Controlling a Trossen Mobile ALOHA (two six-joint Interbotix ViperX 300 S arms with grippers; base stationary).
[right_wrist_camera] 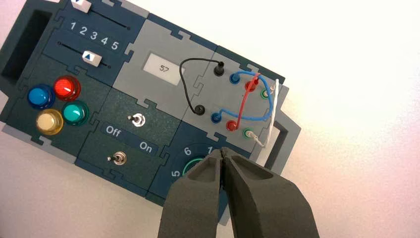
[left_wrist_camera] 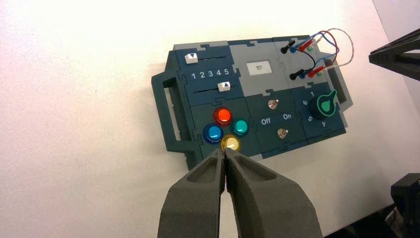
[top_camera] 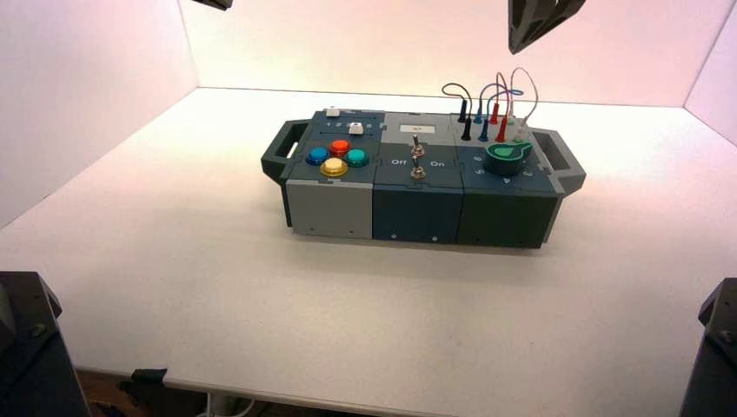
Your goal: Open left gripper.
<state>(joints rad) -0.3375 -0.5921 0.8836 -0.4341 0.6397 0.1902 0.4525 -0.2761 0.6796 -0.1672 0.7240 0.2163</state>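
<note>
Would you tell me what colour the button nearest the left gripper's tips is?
Yellow button, clearest in the left wrist view.

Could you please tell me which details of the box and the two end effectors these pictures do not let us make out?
- Green knob, right wrist view: largely hidden behind the shut right end effector, so its pointer cannot be read there.
- Yellow button, left wrist view: near edge covered by the shut left end effector.
- Display, high view: lettering too small to read.
- Left end effector, high view: cut off by the top edge.
</note>
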